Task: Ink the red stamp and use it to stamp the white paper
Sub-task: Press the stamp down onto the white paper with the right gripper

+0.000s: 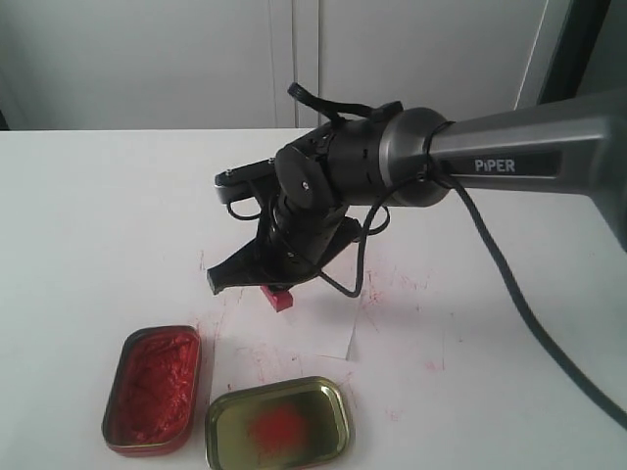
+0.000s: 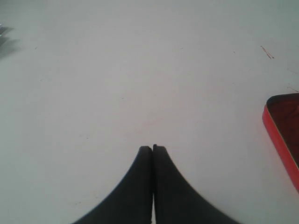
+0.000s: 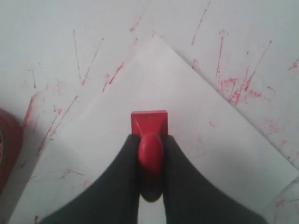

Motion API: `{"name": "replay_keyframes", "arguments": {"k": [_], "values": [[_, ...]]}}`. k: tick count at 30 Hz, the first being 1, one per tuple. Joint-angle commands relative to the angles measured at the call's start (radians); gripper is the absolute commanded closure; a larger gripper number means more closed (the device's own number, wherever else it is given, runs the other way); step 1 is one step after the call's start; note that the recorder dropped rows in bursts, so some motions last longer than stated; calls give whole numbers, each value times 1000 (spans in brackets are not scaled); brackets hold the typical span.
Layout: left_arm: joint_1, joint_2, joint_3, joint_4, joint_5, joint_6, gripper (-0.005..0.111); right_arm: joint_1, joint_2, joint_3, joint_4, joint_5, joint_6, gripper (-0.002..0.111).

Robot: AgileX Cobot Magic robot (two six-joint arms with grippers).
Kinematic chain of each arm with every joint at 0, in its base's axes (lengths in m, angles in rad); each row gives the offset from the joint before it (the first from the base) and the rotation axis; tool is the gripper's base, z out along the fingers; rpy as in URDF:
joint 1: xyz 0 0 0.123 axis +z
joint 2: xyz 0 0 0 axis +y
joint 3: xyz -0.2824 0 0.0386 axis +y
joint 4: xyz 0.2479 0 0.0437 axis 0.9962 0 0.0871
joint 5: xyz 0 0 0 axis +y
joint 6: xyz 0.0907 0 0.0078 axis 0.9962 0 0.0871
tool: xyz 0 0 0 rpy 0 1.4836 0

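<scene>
The exterior camera looks slantwise down on my counter (image 1: 88, 215) from mid range. My right wrist camera hangs close above the white paper (image 3: 201, 140), which both see; my left looks out at a slant, sharing an edge of the ink tin (image 2: 284, 128).

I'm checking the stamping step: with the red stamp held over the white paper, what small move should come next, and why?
Probably lower straight down and press. The right gripper is shut on the red stamp by its handle, with the base facing the white paper. The paper shows no square print. I cannot tell whether the stamp touches the paper yet.
</scene>
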Motion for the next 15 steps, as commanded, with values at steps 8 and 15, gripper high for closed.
{"name": "replay_keyframes", "arguments": {"k": [8, 15], "values": [[1, -4, 4, 0, 0, -3, 107, -5, 15, 3, -34, 0, -51, 108], [1, -4, 4, 0, 0, -3, 107, -3, 51, 3, -37, -11, -53, 108]]}}
